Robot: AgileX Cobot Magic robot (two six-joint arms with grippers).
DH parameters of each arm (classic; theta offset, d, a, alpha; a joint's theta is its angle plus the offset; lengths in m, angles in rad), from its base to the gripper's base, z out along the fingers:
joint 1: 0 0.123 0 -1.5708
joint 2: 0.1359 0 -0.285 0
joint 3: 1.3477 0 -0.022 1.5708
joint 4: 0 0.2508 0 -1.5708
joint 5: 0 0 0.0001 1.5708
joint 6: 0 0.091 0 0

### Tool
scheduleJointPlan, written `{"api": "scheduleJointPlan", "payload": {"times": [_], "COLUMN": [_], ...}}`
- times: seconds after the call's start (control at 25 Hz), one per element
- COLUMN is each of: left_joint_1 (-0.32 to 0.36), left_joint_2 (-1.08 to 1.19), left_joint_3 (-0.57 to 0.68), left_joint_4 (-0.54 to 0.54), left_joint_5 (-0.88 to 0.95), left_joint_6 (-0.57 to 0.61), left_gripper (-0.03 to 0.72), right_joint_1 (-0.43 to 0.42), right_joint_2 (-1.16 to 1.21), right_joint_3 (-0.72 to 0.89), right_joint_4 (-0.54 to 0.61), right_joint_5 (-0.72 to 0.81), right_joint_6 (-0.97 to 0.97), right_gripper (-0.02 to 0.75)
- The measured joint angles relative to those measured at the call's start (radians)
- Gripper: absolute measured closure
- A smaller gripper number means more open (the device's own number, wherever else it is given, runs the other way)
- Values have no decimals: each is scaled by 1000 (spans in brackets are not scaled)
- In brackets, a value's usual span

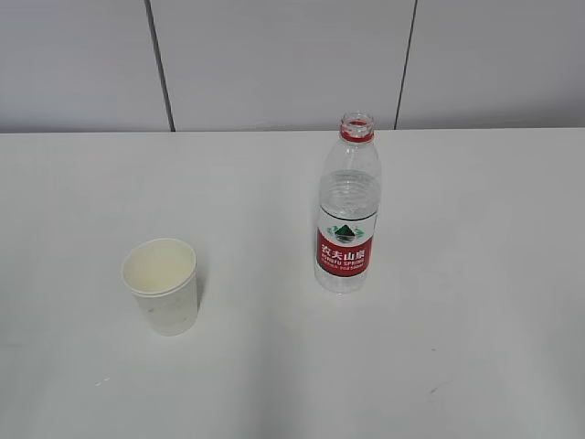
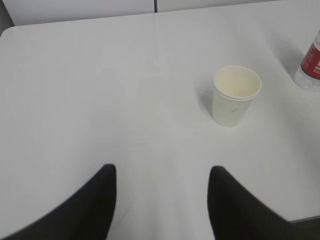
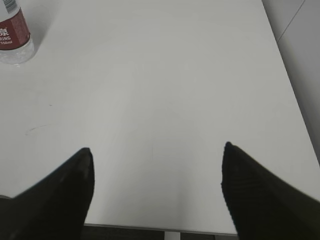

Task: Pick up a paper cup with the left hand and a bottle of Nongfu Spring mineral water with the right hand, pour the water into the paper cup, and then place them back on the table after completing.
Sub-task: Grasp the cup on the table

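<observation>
I read this as a lab or test room, set up plainly for robot trials, not a home or a kitchen. The counter [image 1: 457, 384] I work over is a broad white slab with only a few small dark specks on it. Directly behind the counter stands a wall of pale grey panels [image 1: 283, 64] split by thin dark vertical seams, with no decoration or household fittings. On the counter stand just a paper cup [image 1: 163, 285] and an uncapped water bottle [image 1: 347, 210], placed apart like props. In my wrist views, the same panelling borders the counter's far edge and its right side.
</observation>
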Motion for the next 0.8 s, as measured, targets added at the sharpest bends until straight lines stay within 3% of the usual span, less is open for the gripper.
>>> {"api": "scheduleJointPlan", "payload": {"times": [0.8], "left_joint_1": [0], "left_joint_2": [0], "left_joint_3": [0], "left_joint_4": [0], "left_joint_5": [0], "left_joint_6": [0], "left_gripper": [314], "right_joint_1": [0], "right_joint_2": [0], "right_joint_3": [0], "right_joint_4": [0], "right_joint_5": [0], "right_joint_6": [0], "right_gripper": [150]}}
